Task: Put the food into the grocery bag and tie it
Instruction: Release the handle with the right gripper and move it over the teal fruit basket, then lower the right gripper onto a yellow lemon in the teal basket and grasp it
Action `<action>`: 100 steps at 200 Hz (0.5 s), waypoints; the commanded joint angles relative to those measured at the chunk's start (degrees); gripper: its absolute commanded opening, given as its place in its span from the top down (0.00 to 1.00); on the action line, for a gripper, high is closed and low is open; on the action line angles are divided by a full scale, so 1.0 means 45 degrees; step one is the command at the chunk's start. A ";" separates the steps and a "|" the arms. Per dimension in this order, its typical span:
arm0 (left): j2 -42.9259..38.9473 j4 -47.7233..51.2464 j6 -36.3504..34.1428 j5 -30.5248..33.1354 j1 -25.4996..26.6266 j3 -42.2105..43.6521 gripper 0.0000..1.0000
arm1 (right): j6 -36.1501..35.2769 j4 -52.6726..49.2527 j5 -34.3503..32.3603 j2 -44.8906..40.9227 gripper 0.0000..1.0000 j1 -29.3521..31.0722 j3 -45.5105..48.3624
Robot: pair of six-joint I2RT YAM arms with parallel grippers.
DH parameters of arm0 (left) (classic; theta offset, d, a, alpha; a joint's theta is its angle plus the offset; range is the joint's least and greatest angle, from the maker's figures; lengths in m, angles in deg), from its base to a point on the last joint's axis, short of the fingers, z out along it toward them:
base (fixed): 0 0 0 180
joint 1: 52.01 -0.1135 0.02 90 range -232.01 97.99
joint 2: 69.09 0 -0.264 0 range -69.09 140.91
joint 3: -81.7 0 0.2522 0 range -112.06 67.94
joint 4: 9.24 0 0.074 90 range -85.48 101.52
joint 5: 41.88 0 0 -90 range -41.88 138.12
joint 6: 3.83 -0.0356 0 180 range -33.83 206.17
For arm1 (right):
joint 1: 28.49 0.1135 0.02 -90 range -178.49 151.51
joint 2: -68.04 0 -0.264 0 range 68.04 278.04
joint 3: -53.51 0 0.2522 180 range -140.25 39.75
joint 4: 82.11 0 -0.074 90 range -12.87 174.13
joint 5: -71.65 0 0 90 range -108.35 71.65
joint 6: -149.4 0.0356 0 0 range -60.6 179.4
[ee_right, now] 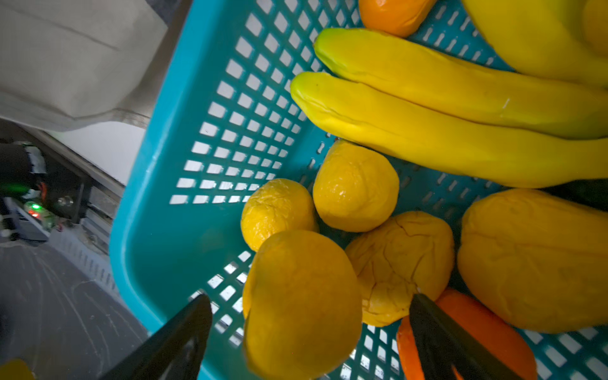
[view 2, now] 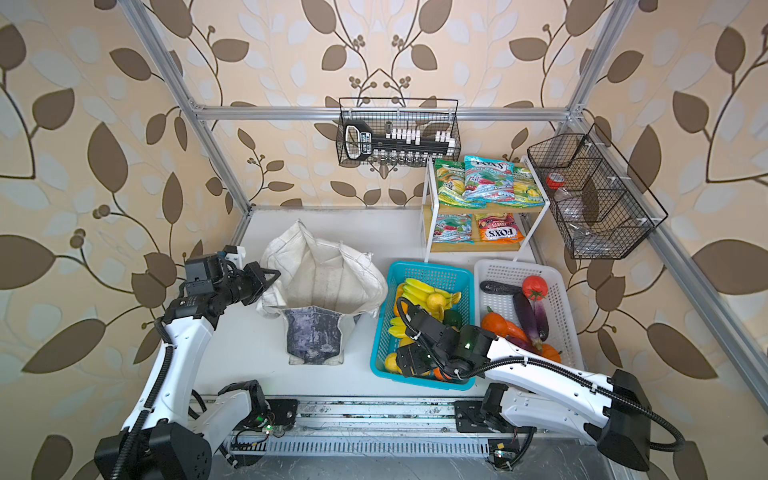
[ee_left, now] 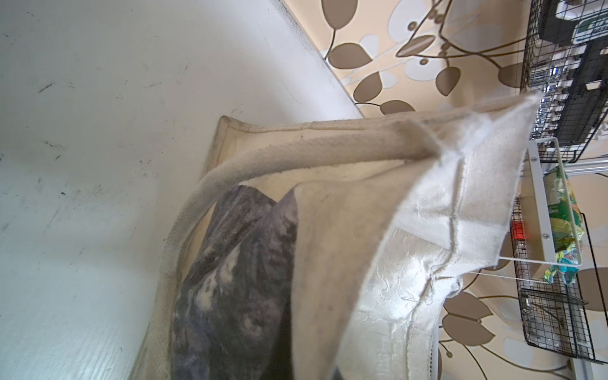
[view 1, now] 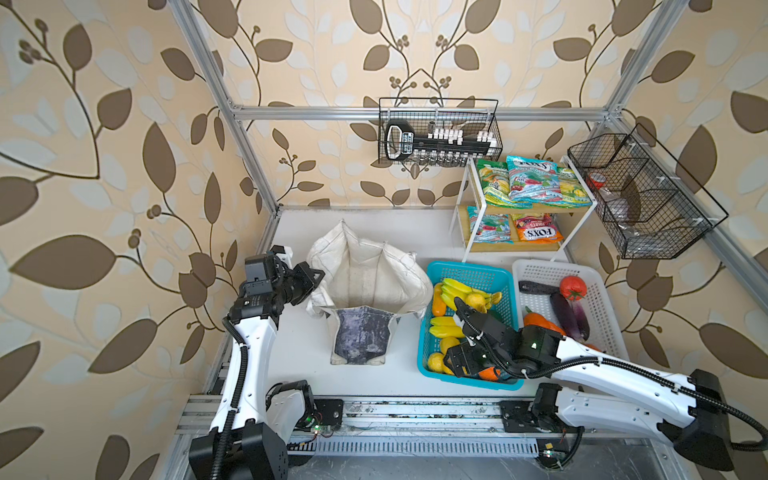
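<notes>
The grocery bag stands open at the table's middle left, its dark print panel facing front. My left gripper is shut on the bag's left rim; in the left wrist view the bag's fabric and a handle fill the picture and hide the fingers. My right gripper is open, down in the blue basket. Its black fingers stand on either side of a yellow fruit, with gaps showing. Bananas and more yellow and orange fruit lie around it.
A white basket right of the blue one holds eggplants, a tomato and orange produce. Sweet packets lie on a two-tier shelf at the back right. Black wire baskets hang on the frame.
</notes>
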 commanded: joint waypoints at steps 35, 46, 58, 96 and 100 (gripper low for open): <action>-0.0176 -0.0149 -0.0022 -0.0577 0.0056 0.0230 1.00 | 0.0291 0.0029 -0.0638 0.0533 0.13 0.0061 0.0346; -0.0195 -0.0163 -0.0033 -0.0572 0.0062 0.0221 1.00 | 0.0284 0.0129 -0.0599 0.0639 0.18 0.0061 0.0335; -0.0214 -0.0127 -0.0050 -0.0613 0.0068 0.0200 1.00 | 0.0328 0.0182 -0.0533 0.0720 0.22 0.0061 0.0254; -0.0264 -0.0113 -0.0036 -0.0592 0.0073 0.0220 1.00 | 0.0644 0.0172 -0.0545 0.0334 0.28 0.0061 0.0248; -0.0255 -0.0116 -0.0052 -0.0606 0.0072 0.0219 1.00 | 0.0646 0.0178 -0.0588 0.0211 0.29 0.0051 0.0281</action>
